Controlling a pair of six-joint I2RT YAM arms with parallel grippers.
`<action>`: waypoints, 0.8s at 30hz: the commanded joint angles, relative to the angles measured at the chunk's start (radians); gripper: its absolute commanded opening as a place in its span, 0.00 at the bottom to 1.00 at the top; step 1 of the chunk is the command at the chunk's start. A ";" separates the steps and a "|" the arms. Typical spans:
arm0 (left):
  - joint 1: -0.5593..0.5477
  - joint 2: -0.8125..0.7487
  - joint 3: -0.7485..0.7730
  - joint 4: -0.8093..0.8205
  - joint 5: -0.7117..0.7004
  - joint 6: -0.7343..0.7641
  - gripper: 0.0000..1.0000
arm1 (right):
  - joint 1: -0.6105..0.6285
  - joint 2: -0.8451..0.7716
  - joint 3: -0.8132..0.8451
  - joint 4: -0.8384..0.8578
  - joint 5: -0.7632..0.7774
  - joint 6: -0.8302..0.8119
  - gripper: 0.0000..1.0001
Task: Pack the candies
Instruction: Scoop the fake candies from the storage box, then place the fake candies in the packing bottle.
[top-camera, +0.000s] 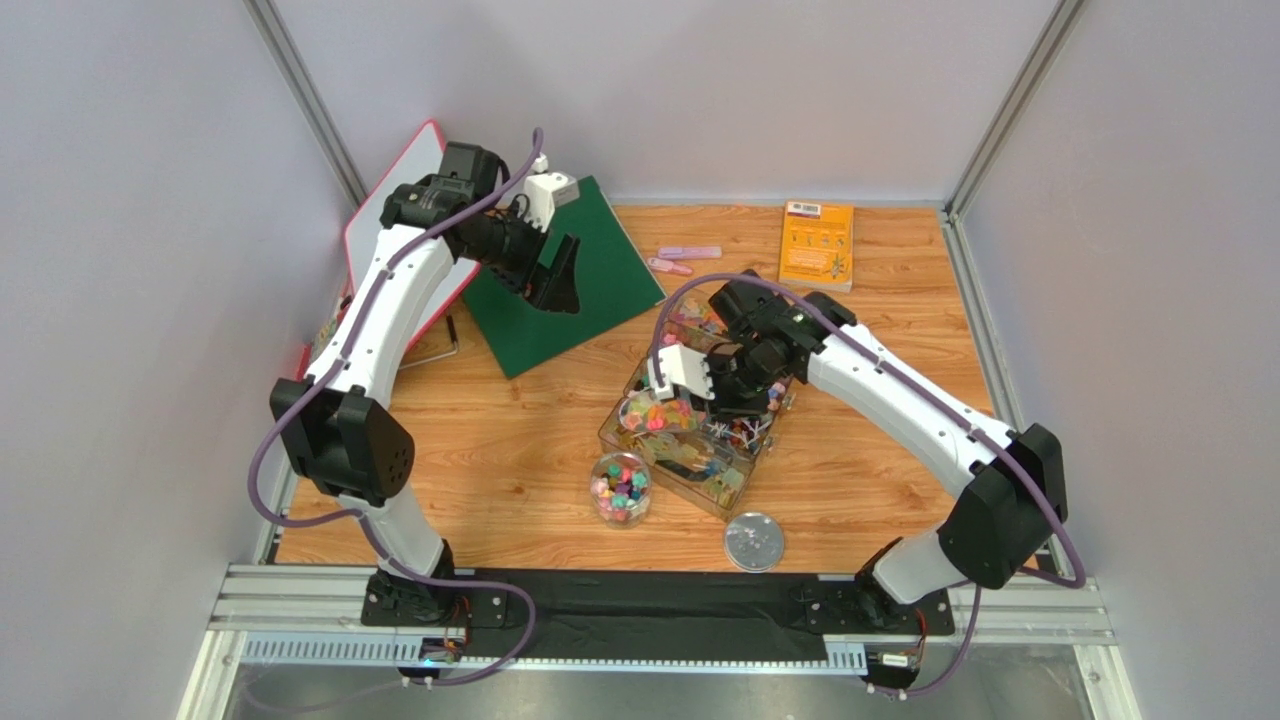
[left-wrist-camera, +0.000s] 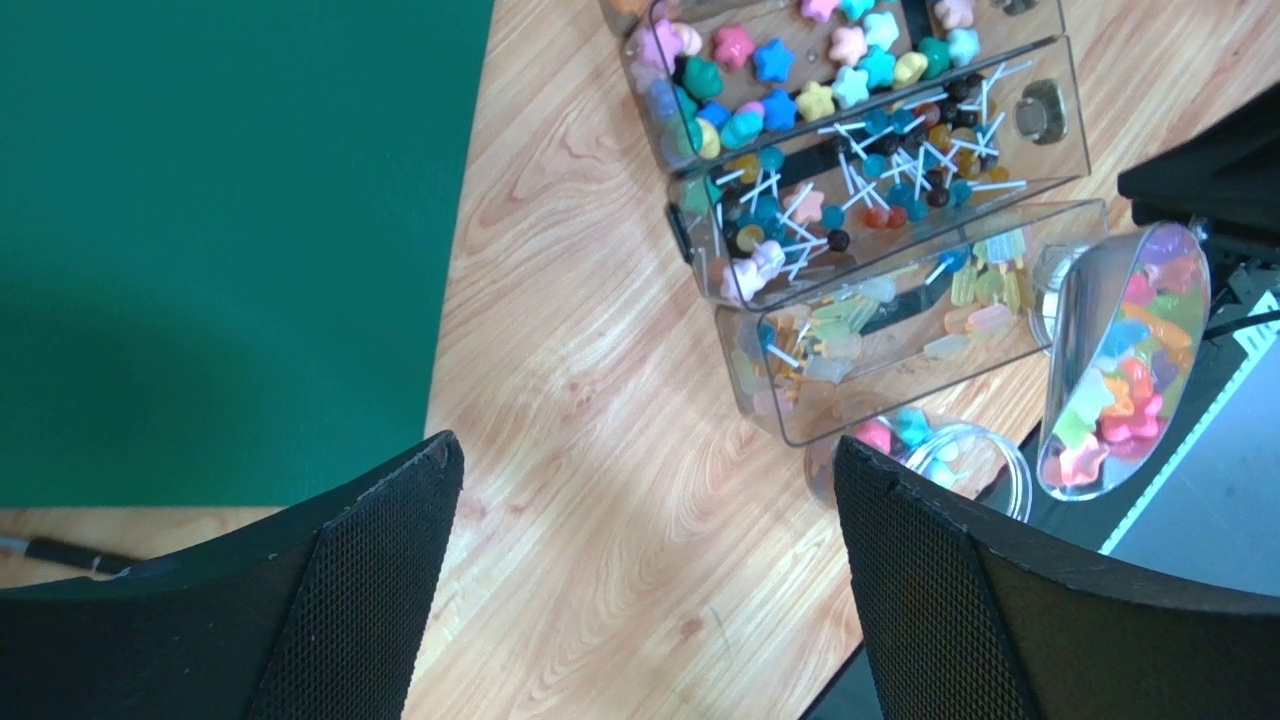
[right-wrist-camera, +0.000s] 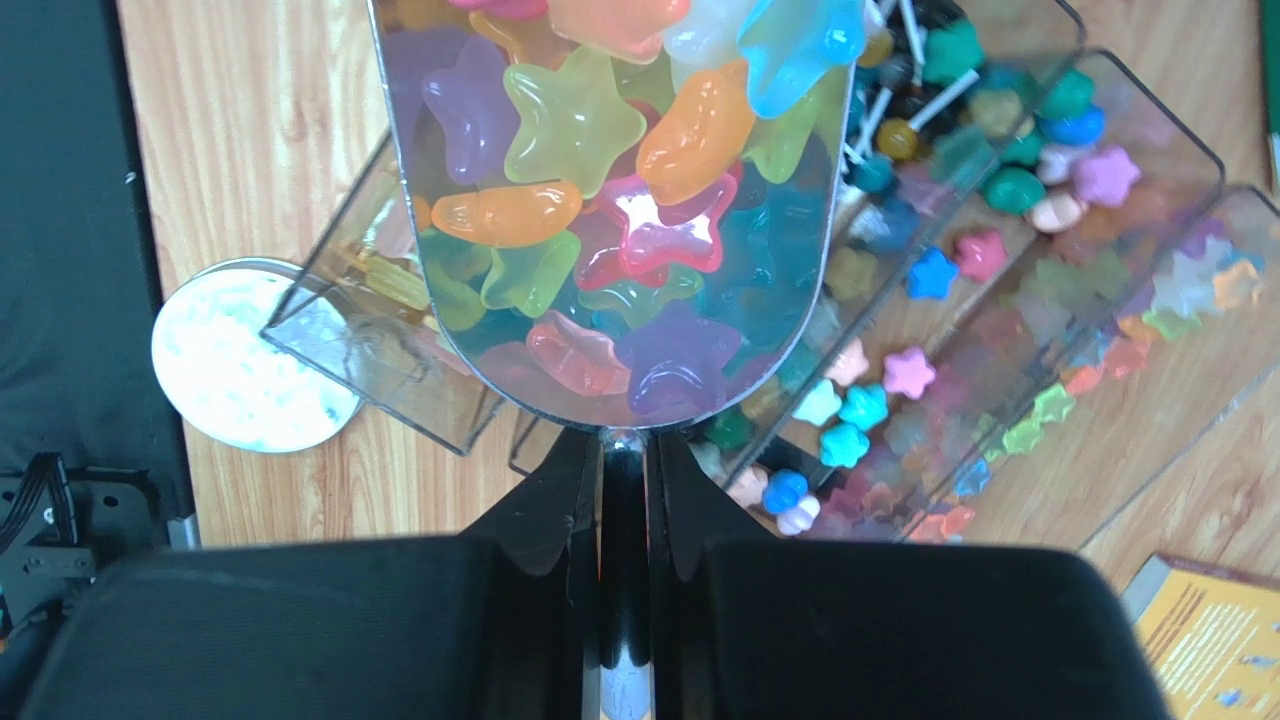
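The candies (right-wrist-camera: 887, 375) lie sorted in a clear compartment tray (top-camera: 739, 483) at the table's middle: stars, lollipops with white sticks, amber-yellow pieces (left-wrist-camera: 842, 323). My right gripper (right-wrist-camera: 624, 450) is shut on the handle of a clear scoop (right-wrist-camera: 609, 210) full of star candies and holds it over the tray. The scoop also shows in the left wrist view (left-wrist-camera: 1124, 360) and in the top view (top-camera: 657, 413). A small clear jar (top-camera: 621, 488) holding some candies stands in front of the tray. My left gripper (left-wrist-camera: 646, 510) is open and empty, raised over the green mat (top-camera: 594, 300).
The jar's round lid (top-camera: 754, 540) lies near the front edge, right of the jar. An orange booklet (top-camera: 818, 245) and pale pink strips (top-camera: 684, 258) lie at the back. A red-rimmed board (top-camera: 394, 180) leans at the far left.
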 joint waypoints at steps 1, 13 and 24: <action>0.000 -0.081 -0.042 0.035 -0.053 0.002 0.97 | 0.060 0.018 0.016 -0.028 0.062 -0.049 0.00; 0.002 -0.241 -0.199 0.140 -0.205 0.040 0.98 | 0.203 0.104 0.046 -0.131 0.271 -0.147 0.00; 0.006 -0.331 -0.329 0.229 -0.192 0.022 0.98 | 0.318 0.150 0.117 -0.218 0.446 -0.110 0.00</action>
